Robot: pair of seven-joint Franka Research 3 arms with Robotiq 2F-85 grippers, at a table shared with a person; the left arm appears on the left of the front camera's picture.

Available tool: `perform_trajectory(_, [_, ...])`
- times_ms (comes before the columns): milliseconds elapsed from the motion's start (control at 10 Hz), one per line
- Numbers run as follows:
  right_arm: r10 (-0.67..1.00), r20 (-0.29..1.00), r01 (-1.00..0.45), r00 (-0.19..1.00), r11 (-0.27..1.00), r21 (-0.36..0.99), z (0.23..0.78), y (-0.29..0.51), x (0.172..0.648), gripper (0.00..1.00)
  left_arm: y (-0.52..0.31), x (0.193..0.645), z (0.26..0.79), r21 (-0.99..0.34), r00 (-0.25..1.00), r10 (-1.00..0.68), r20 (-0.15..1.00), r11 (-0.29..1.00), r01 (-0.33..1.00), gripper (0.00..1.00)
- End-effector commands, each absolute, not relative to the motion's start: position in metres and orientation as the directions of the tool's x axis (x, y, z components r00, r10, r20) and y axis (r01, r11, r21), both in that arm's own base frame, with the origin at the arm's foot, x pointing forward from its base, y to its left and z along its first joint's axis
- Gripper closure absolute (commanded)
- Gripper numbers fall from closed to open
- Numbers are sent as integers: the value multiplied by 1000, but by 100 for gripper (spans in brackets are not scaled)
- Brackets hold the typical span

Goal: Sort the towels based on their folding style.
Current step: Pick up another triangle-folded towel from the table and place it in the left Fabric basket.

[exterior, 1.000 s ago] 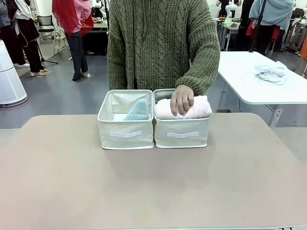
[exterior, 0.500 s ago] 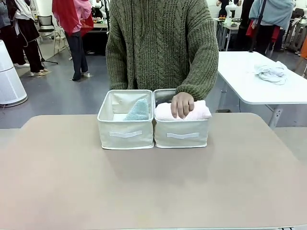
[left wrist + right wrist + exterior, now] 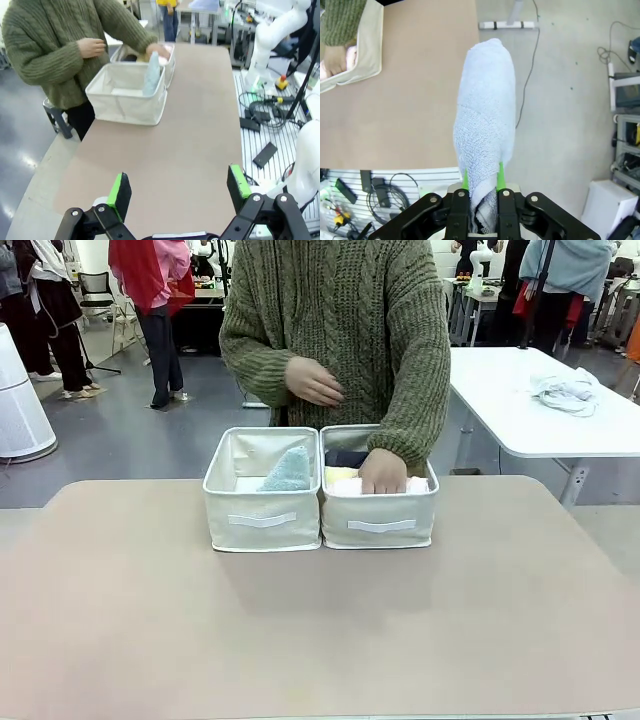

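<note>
Across the tan table (image 3: 320,620) in the front view, two cream fabric bins stand touching side by side, close to the person. The left bin (image 3: 262,520) holds a pale green terry cone towel (image 3: 288,470), tip upward. The right bin (image 3: 378,523) holds a dark grey roll (image 3: 345,456), a yellow roll (image 3: 339,475) and a pink roll (image 3: 415,485). The person's hand (image 3: 382,472) rests on the pink one, and the other hand (image 3: 313,381) is raised at chest height.

From the left wrist view, the left gripper (image 3: 179,186) hangs above bare table, its green-padded fingers (image 3: 120,190) spread wide with nothing between them. Beyond it, the green cone stands upright in the nearer bin.

From the right wrist view, the right gripper (image 3: 482,181) pinches a lavender-blue terry towel (image 3: 487,115) by one end. The towel's long axis runs straight out along the fingers, its rounded far end pointing away, above the table's edge and the grey floor (image 3: 560,100). A corner of the right bin, with the hand inside, sits at the side.
</note>
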State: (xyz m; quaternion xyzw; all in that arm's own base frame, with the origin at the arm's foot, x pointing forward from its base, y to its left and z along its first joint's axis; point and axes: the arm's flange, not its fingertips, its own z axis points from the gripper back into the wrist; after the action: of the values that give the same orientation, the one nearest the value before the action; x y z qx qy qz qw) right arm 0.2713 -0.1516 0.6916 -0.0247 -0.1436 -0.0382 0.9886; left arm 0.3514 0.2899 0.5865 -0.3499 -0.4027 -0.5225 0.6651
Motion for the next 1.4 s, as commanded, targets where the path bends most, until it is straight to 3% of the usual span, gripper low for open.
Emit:
perform_trajectory(0, [-77, 287, 93, 955, 995, -42, 692, -152, 270, 88, 297, 355, 590, -80, 146, -376, 915, 186, 979, 0])
perform_trajectory(100, [-77, 287, 93, 955, 995, -42, 692, -152, 270, 88, 290, 351, 587, -45, 130, -413, 901, 209, 977, 0])
perform_trajectory(200, [-68, 286, 83, 956, 996, -38, 692, -152, 271, 82, 290, 351, 587, -45, 130, -413, 901, 209, 977, 0])
perform_trajectory(800, [241, 111, -217, 964, 957, -194, 712, -29, 318, 82, 290, 351, 587, -45, 130, -413, 901, 209, 977, 0])
perform_trajectory(1300, [252, 123, -231, 960, 959, -163, 704, -12, 319, 82, 290, 351, 587, -45, 130, -413, 901, 209, 977, 0])
